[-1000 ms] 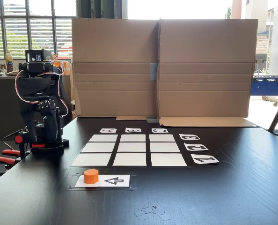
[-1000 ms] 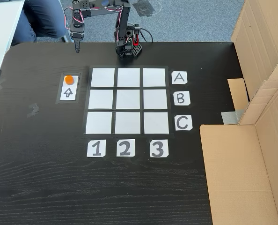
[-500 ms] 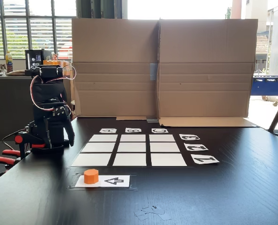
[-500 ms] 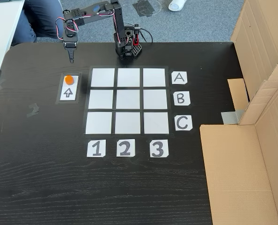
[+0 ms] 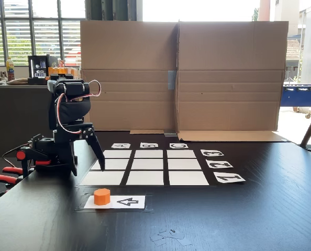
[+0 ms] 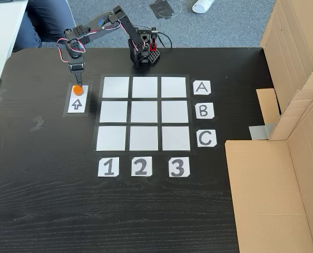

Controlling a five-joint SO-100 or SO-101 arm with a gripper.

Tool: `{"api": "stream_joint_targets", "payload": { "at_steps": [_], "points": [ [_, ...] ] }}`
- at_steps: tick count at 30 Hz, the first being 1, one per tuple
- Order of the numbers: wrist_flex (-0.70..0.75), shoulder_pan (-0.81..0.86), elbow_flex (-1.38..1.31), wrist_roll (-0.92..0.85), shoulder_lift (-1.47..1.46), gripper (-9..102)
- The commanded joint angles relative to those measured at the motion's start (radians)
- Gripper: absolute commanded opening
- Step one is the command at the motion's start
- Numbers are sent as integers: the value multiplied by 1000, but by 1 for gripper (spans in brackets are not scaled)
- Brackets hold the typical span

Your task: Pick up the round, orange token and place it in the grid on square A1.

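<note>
In the low fixed view the hand point(image 5: 87, 168) hung spread, one finger point(image 5: 98, 152) slanting down towards the grid point(image 5: 145, 167) and the other straight down beside the arm's base point(image 5: 45, 157), both tips clear of the worktop point(image 5: 223, 219). From this side the token point(image 5: 101, 196) sat nearer the camera than the hand, on the left end of the arrow card point(image 5: 125, 202), with open space between it and the fingertips. Red clamps point(image 5: 6, 175) at the worktop's left edge and a cardboard screen point(image 5: 181, 76) behind the grid showed here.

The high fixed view gave the layout instead: the hand point(image 6: 77, 83) pointed down just above the token point(image 6: 78, 89), the two nearly overlapping, though its spread could not be read there. The token lay at the card's point(image 6: 77, 104) far end, left of the grid point(image 6: 143, 113). Square A1 point(image 6: 116, 87), the corner cell nearest the card, was bare, as were the other eight cells. Labels A point(image 6: 201, 87) and 1 point(image 6: 108, 166) read upright here. A seated person's legs point(image 6: 46, 21) showed beyond the worktop point(image 6: 51, 200).
</note>
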Motion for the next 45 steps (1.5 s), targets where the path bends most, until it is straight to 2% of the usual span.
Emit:
{"api": "stream_joint_targets", "payload": {
  "at_steps": [1, 15, 45],
  "points": [
    [6, -34, -69, 17, -37, 28],
    [8, -75, -121, 29, -150, 30],
    [-3, -21, -267, 35, -282, 30]
  ]
}}
